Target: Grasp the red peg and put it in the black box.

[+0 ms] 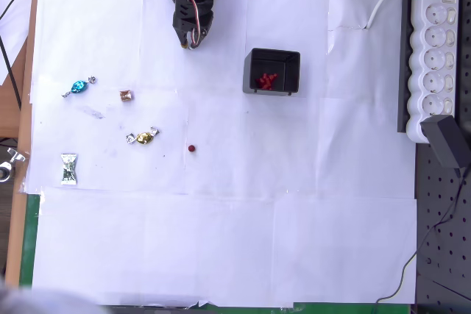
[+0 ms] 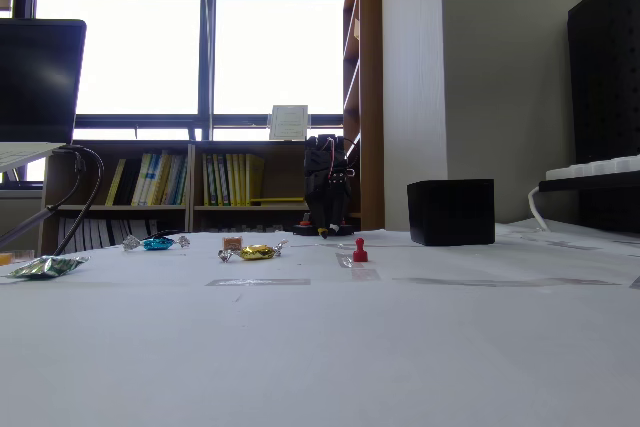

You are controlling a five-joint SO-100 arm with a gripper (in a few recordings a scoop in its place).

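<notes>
the red peg (image 1: 192,148) stood upright, tiny, round-headed, on white paper; black box (image 1: 272,71) held more; gripper (image 1: 193,42) state unclear.

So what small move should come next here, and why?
Probably swing the end effector out over the red peg: the peg stands alone on the white paper, nothing is held, and the arm sits folded near its base, well short of it. The black box already holds several pegs.

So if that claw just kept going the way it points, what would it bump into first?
Probably just the white paper below it. The claw hangs folded near the base, tip aimed down at the table. The red peg stands farther out, the black box off to the side. Depth is unclear.
</notes>
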